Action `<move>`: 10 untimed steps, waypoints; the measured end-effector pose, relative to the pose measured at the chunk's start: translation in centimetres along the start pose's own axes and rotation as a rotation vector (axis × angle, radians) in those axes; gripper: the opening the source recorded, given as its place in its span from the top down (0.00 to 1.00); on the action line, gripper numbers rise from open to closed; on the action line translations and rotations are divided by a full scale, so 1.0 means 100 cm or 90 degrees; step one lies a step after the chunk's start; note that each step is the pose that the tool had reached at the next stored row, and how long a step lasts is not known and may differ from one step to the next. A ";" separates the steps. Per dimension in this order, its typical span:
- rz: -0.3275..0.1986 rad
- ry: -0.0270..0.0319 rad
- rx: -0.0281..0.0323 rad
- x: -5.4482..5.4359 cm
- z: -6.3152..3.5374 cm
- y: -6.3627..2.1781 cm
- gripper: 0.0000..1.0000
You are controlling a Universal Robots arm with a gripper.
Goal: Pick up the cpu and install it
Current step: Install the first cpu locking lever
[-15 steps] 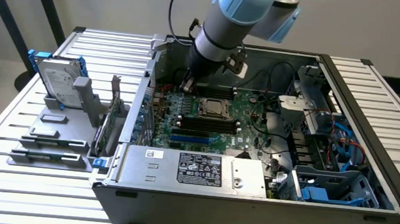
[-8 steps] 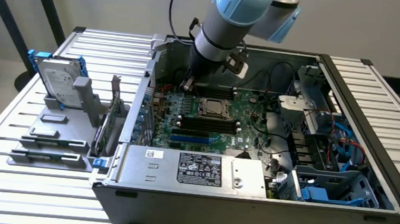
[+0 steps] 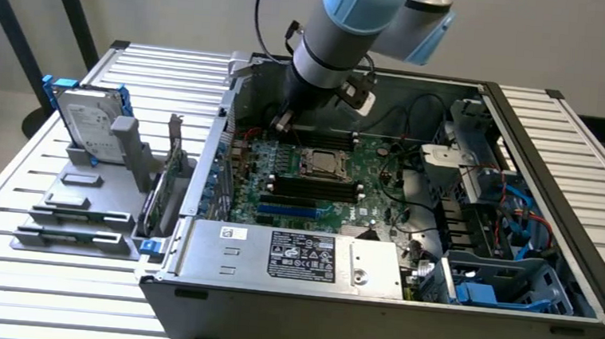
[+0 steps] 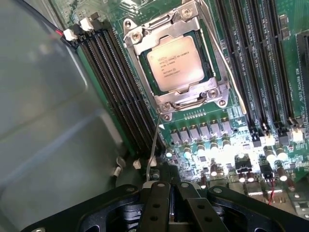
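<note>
One open computer case [image 3: 377,323] lies on its side on a slatted white table [image 3: 18,277], taking up the centre and right of the exterior view. On the exterior view's left a grey rack [image 3: 75,225] holds a silver hard drive [image 3: 88,122] standing upright in a blue bracket. A boxy silver power supply [image 3: 296,257] runs along the lower edge of the case. Black cables [image 3: 424,114] and blue-clipped drive bays [image 3: 485,294] crowd its right side.

The green motherboard [image 3: 279,196] fills the case floor. The cpu [image 4: 176,63] sits in its socket near the middle of the board, also seen at [image 3: 324,163], with its shiny top facing up. A metal retention frame [image 4: 145,41] lies closed around the chip's edges. Rows of black memory slots [image 4: 116,92] flank the socket on both sides. A thin wire lever [image 4: 153,140] reaches from the socket's corner out towards the fingers.

The arm comes down from the upper middle of the exterior view, its grey-and-blue wrist pointing steeply into the case near the back wall. The gripper [image 3: 283,120] hangs just above the board, beside the socket and apart from the chip. In the wrist view the gripper [image 4: 166,174] has its black fingers brought together. The lever's free end meets them, though they do not pinch it.
</note>
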State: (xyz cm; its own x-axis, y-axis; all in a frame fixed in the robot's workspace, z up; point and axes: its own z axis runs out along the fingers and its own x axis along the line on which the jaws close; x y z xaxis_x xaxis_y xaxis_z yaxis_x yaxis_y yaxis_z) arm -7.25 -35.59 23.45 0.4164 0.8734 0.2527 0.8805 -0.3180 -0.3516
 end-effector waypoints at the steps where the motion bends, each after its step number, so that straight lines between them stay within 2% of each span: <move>1: 0.002 0.0033 0.0003 0.000 -0.0014 -0.0013 0.89; 6: 0.015 0.0218 0.0017 0.000 -0.0069 -0.0070 0.89; 10: 0.028 0.0294 -0.0015 -0.001 -0.0069 -0.0097 0.89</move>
State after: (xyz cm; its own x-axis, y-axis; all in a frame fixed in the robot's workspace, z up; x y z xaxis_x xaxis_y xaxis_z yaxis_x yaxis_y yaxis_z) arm -7.97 -35.59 24.39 0.4651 0.8404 0.2782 0.8613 -0.3570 -0.3614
